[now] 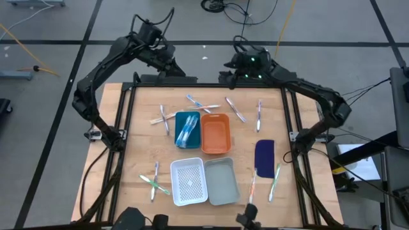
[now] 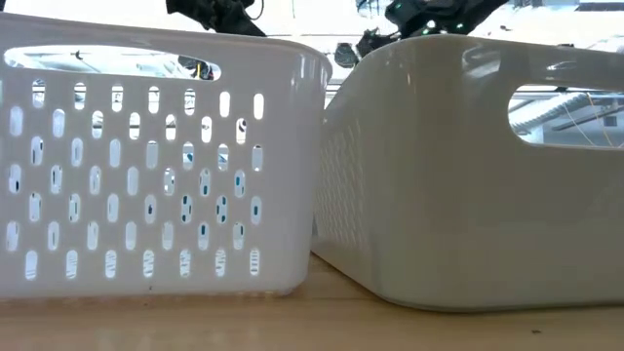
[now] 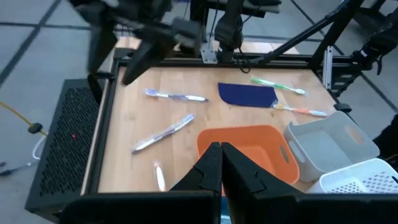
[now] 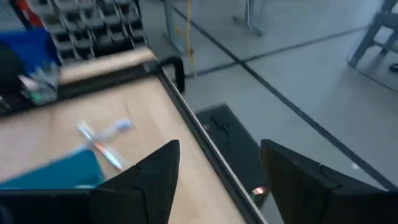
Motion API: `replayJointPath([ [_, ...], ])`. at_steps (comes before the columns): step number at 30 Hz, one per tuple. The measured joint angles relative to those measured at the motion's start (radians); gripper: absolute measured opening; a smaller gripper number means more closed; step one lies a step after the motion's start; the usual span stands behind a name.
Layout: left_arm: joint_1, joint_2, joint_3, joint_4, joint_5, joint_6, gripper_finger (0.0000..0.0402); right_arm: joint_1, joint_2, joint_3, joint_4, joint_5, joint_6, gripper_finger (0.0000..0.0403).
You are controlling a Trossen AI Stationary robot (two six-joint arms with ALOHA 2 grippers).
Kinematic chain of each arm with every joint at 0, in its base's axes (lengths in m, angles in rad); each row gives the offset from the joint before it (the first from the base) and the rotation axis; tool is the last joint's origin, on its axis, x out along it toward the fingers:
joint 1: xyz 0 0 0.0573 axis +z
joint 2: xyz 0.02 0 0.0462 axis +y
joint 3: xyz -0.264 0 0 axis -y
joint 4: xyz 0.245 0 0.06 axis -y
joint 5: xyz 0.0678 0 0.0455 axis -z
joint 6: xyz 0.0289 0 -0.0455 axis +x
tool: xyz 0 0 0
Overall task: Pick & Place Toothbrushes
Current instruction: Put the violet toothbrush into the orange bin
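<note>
Several toothbrushes lie flat on the wooden table: a crossed pair [image 1: 164, 118], some near the far edge [image 1: 199, 103], more at the right [image 1: 259, 115] and along the near edge [image 1: 153, 179]. A few lie in the blue tray [image 1: 187, 130]. My left gripper [image 1: 177, 70] hangs above the table's far edge, shut on nothing, and its closed fingers [image 3: 221, 169] point over the orange tray [image 3: 245, 149]. My right gripper [image 1: 227, 76] is also raised at the far edge, open and holding nothing [image 4: 217, 174]. In the right wrist view the crossed pair [image 4: 102, 140] shows beside the blue tray [image 4: 56, 174].
An orange tray [image 1: 215, 133] stands beside the blue one at the table's middle. A white perforated basket [image 1: 188, 182] and a grey tray [image 1: 222, 181] stand near the front edge. A dark blue flat piece [image 1: 264, 156] lies at the right. A black frame [image 1: 128, 108] rims the table.
</note>
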Motion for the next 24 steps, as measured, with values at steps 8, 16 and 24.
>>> replayJointPath([
  [8, -0.012, -0.002, 0.0, 0.0, -0.025, -0.008, 0.0005, 0.062, -0.122, -0.193, 0.145, 0.0, 0.073, 0.0219],
  [16, -0.017, -0.04, 0.001, 0.001, -0.043, 0.0, 0.0005, 0.065, -0.168, -0.264, 0.302, -0.001, 0.152, 0.0219],
  [24, 0.006, -0.097, 0.001, -0.014, -0.016, -0.018, 0.0005, 0.061, -0.129, -0.134, 0.305, -0.04, 0.146, 0.0219],
])
